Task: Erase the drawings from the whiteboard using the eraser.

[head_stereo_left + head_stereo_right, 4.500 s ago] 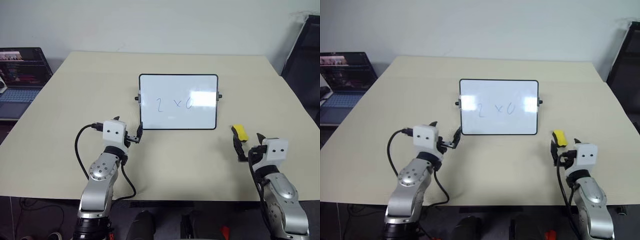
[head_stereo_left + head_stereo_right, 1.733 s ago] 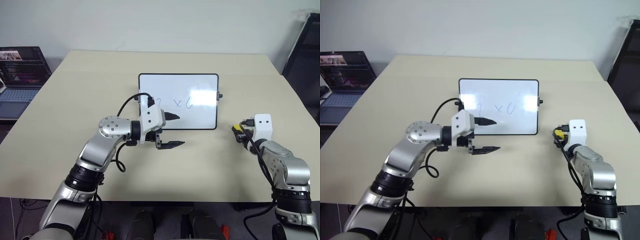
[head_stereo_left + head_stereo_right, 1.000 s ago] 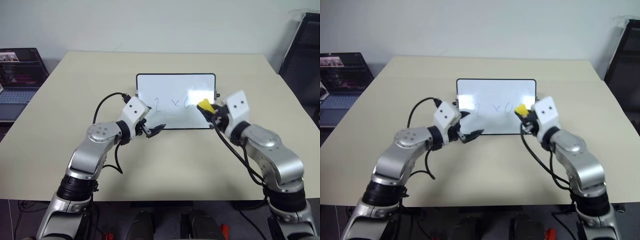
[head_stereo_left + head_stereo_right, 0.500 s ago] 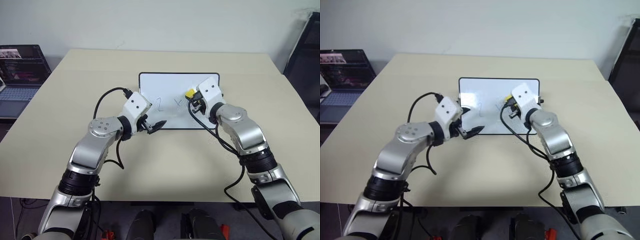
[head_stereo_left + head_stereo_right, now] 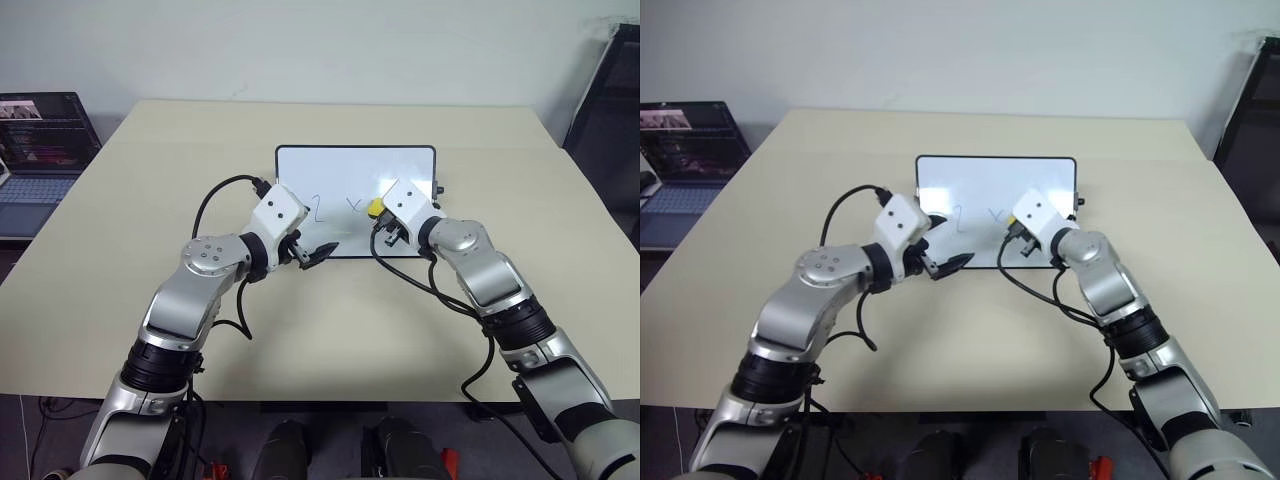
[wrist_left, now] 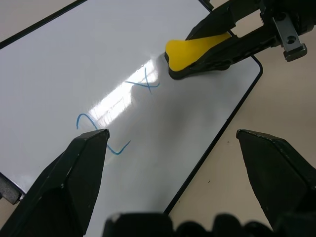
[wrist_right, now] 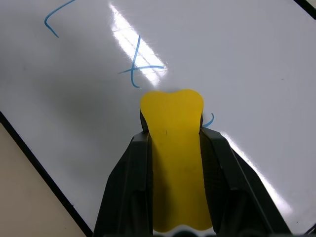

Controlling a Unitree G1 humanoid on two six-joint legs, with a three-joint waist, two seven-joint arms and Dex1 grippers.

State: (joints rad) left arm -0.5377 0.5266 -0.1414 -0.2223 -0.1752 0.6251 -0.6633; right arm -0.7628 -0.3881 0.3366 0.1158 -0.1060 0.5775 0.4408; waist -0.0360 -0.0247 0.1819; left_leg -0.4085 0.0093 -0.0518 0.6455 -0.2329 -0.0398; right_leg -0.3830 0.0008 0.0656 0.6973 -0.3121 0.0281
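My right gripper [image 7: 174,133] is clamped on the yellow eraser [image 7: 174,148], one black finger [image 7: 129,177] pressed along each long side of the block. The eraser's front end sits against the glossy face of the whiteboard [image 5: 340,170], with the blue "x" [image 7: 138,69] just beyond its tip at about 11 o'clock from it in my right wrist view. A small curl of blue ink [image 7: 209,120] peeks out beside the eraser at its 3 o'clock edge; I cannot tell how much of that mark lies under the block. Further off, toward 10 o'clock, a piece of the "2" [image 7: 54,19] shows.

My left gripper [image 6: 173,158] hangs with its jaws spread wide and nothing between them, over the near part of the board. From its wrist view one finger [image 6: 74,168] overlaps the tail of the "2" [image 6: 98,131], and the other finger [image 6: 276,168] is out over the tan table [image 6: 276,98], past the board's black frame. In that same view the eraser [image 6: 195,49] sits at about 1 o'clock, near the "x" [image 6: 143,84].

From my head, the whiteboard lies at roughly 12 o'clock near the middle of the table, both arms reaching in to its near edge, the eraser [image 5: 374,207] on its right half. An open laptop [image 5: 40,140] is off the table's far left, near 10 o'clock.
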